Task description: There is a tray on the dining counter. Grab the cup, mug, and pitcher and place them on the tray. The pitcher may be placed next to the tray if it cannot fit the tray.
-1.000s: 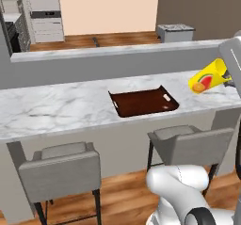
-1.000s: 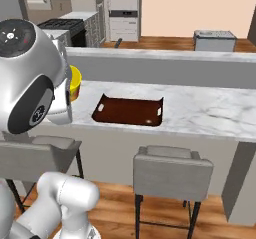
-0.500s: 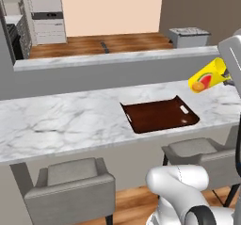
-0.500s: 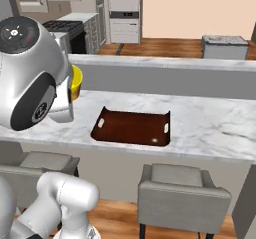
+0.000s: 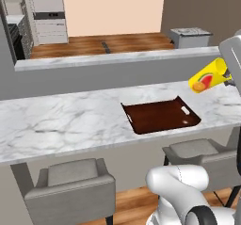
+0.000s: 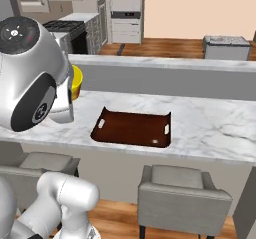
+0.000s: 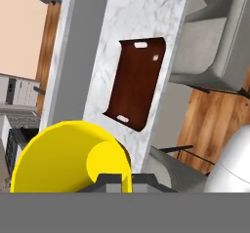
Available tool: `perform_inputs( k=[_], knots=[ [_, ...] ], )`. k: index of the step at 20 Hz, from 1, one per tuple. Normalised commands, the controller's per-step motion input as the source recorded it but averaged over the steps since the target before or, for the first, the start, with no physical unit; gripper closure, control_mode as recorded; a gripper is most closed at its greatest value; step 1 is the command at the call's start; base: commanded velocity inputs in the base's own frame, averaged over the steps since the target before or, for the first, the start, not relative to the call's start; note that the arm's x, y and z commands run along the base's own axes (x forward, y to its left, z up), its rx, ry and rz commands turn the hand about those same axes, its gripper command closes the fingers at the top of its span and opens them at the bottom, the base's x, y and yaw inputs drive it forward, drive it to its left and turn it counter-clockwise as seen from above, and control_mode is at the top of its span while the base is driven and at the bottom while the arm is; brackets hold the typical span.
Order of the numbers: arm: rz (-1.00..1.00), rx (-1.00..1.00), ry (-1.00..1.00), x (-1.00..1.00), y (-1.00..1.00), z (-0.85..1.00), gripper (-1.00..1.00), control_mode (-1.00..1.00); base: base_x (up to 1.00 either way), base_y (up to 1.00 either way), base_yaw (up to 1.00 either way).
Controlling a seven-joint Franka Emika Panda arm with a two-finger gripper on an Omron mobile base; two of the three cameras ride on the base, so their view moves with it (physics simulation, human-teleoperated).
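Gripper (image 7: 118, 179): closed on the cup (image 5: 207, 76), held in the air above the right end of the counter (image 5: 61, 120), right of the tray. Cup: long axis tilted near level, base lower, toward the tray; fruit picture seen from the left base view, open mouth from the hand view. Stools (image 5: 70, 189): below the counter's near edge. Tray (image 5: 160, 116): flat on the counter, long side along it.

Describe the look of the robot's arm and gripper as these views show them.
The arm is glossy white with rounded, bulbous links and dark grey circular joint caps; one cap carries small pale markings. A second rounded white link rises near the base. The gripper has small dark grey fingertips. No cables are visible.
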Motion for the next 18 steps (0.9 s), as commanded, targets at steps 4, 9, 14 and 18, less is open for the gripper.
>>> perform_inputs(
  k=[4,9,14,18],
  knots=[
    [0.0,0.0,0.0,0.0,0.0,0.0,1.0,1.0,0.38,0.0,0.05],
    [0.03,-0.05,0.06,0.26,0.1,0.0,1.0,-1.0,0.27,0.09,0.03],
    [0.01,-0.19,0.15,0.75,0.39,0.0,1.0,-1.0,0.0,0.0,0.0],
    [0.0,-0.18,0.14,0.73,0.28,0.0,1.0,-1.0,0.0,0.0,0.0]
  ],
)
